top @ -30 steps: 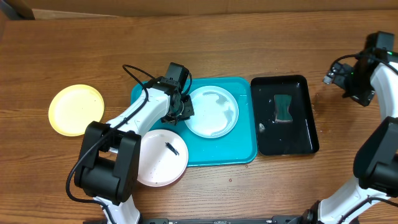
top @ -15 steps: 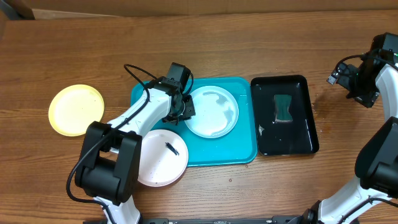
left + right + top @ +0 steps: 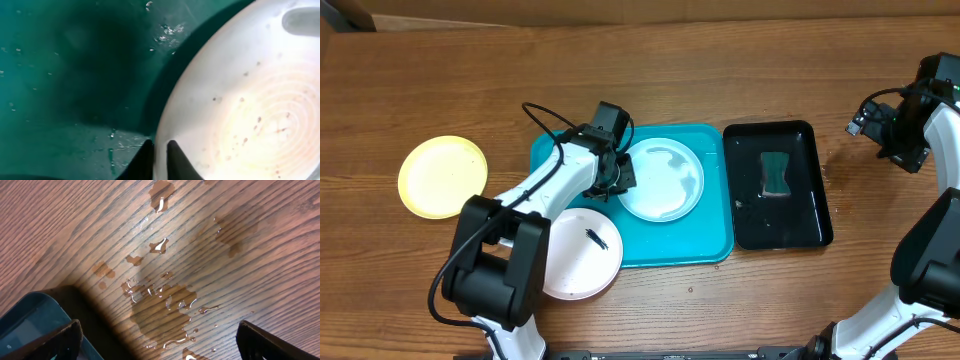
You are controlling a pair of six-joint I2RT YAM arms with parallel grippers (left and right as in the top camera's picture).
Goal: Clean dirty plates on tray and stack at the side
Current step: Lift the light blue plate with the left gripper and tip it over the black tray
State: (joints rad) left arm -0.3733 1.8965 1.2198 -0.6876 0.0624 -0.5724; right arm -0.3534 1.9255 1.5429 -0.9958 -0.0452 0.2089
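Overhead: black tray (image 3: pixel 810 215) right of turquoise tray (image 3: pixel 700 245); yellow plate (image 3: pixel 442 176) far left on desk (image 3: pixel 620 80); smeared white plate (image 3: pixel 582 262) overlapping turquoise tray's lower-left edge.
Left wrist: left gripper (image 3: pixel 159 157) pinched narrow on pale plate (image 3: pixel 250 100) rim, inside turquoise tray.
Right wrist: right gripper (image 3: pixel 160 340) spread wide above wet desk.

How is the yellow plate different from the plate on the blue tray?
The yellow plate lies on the wood table; the pale plate sits in the blue tray. The left pincer pinches the pale plate's rim; nothing touches the yellow plate. Both are round and shallow.
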